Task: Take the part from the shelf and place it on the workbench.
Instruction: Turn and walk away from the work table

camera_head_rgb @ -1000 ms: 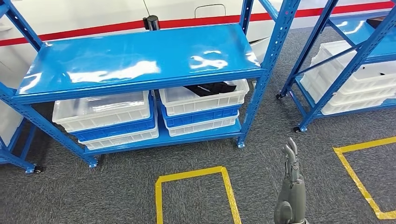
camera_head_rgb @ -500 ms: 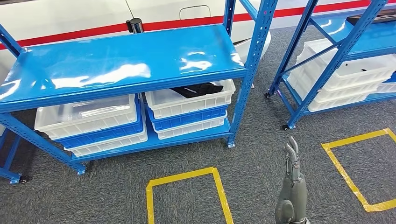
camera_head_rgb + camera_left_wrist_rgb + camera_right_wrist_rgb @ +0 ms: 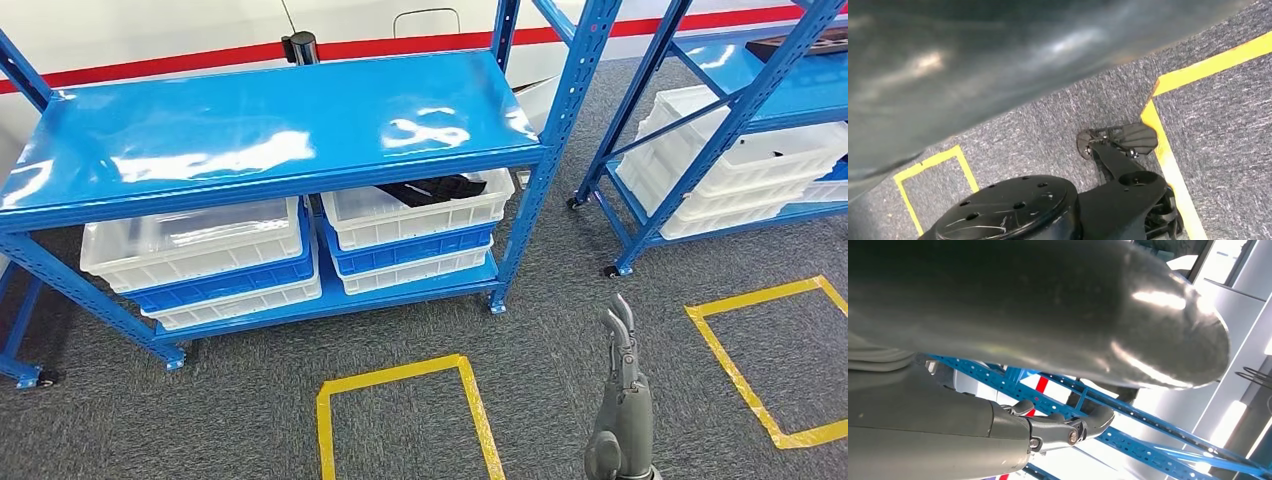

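A black part [image 3: 432, 189] lies in the top white bin [image 3: 400, 222] on the lower level of the blue shelf [image 3: 270, 120], at its right side. My right hand [image 3: 622, 385] is raised over the carpet in front of the shelf's right post, well short of the bin, with its fingers stretched out and nothing in them. The right wrist view has the dark fingers [image 3: 1063, 430] straight, with blue shelf beams behind them. In the left wrist view a blurred grey mass [image 3: 973, 65] of my left hand hangs over the carpet; its fingers are hidden.
Stacked white and blue bins [image 3: 200, 255] fill the lower shelf's left side. A second blue rack [image 3: 735, 100] with white bins [image 3: 745, 170] stands at the right. Yellow tape squares [image 3: 400, 372] [image 3: 760, 300] mark the grey carpet. A black post [image 3: 298, 47] stands behind the shelf.
The whole picture slid left, then a little back to the right: the camera moved. My right hand keeps the same raised pose and holds nothing.
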Available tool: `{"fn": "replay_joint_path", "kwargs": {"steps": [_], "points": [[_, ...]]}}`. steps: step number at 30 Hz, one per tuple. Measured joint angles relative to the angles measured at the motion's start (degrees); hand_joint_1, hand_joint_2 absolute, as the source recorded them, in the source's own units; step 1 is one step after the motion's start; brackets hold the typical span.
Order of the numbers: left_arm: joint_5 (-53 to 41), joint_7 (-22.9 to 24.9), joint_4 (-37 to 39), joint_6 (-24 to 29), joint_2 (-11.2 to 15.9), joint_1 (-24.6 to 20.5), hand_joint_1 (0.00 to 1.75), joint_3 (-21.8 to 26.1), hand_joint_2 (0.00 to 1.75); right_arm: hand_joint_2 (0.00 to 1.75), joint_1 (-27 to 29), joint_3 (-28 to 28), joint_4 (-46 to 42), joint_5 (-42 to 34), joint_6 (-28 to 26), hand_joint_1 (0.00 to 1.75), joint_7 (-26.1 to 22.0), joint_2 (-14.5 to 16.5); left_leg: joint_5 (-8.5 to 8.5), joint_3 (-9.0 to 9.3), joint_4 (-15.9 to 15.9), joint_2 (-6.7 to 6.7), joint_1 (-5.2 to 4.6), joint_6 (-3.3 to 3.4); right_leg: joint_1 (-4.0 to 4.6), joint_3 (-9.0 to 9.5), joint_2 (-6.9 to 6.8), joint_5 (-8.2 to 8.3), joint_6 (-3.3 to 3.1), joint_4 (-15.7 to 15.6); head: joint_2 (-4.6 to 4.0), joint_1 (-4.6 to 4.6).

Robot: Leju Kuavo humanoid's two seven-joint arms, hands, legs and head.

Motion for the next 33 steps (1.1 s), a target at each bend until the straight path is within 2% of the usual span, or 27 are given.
{"fn": "replay_joint_path", "kwargs": {"steps": [31,33], "points": [[0.10,-1.01,0.00,-1.79,0.02,-0.02,0.00,0.00,0.00,0.00,0.01,0.11,0.00,0.56,-0.92,0.00,-0.03,0.00,-0.01,-0.02,0.01,0.01,0.12,0.04,0.12,-0.02,0.00,0.04,0.13,-0.01,0.00,-0.02],[0.11,-1.01,0.00,-1.79,0.09,-0.03,0.00,0.00,0.00,0.00,0.03,0.16,-0.01,0.56,-0.93,0.00,-0.04,0.01,-0.10,-0.07,0.12,0.06,-0.07,0.53,-0.13,0.07,0.02,0.23,0.56,-0.32,0.00,-0.04]]}}
